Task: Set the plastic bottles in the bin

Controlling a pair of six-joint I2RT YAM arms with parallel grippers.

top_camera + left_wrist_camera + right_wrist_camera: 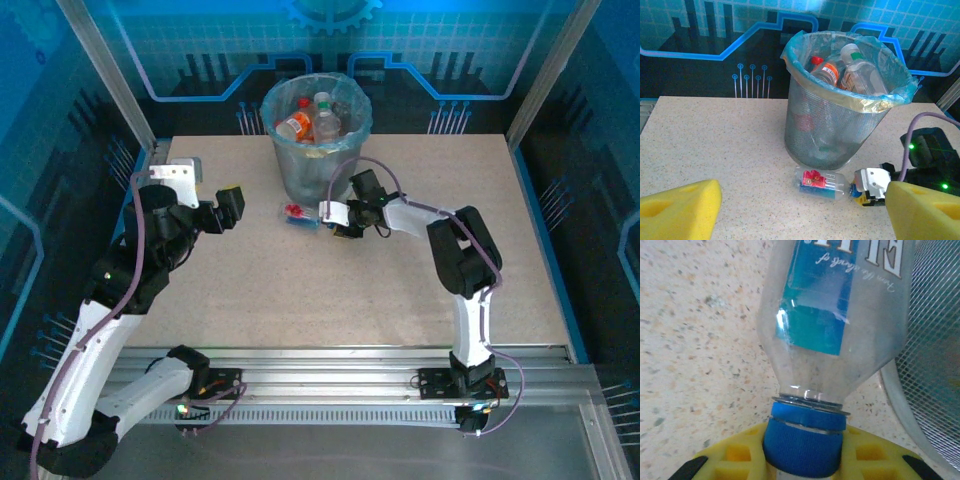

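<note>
Pinching the blue cap (804,442) of a clear plastic bottle (298,213), the right claw (330,214) is squeezing tight, with its yellow pads (880,452) hugging the cap on both sides. The bottle is lying flat on its side on the speckled table (250,290), right at the foot of the bin (300,175). Its long way is running from side to side across the table. The cap is pointing toward the right arm and the bottom is pointing toward the left arm. The bin is standing just behind the bottle, with its mesh wall right beside it. I cannot tell if they are touching.

The left claw (802,215) is hanging wide open over the left part of the table, holding nothing, well apart from the bottle. So the right arm is the nearer one, and it is doing the job.

The bin is tall, so I think the bottle is going to need to go up first, then back over the rim. Inside, other bottles (312,118) are lying piled close to the top, so not much room is waiting there. The table is flat, and nothing is standing in the way of lifting. Held only by its cap, the bottle may swing or slip.
</note>
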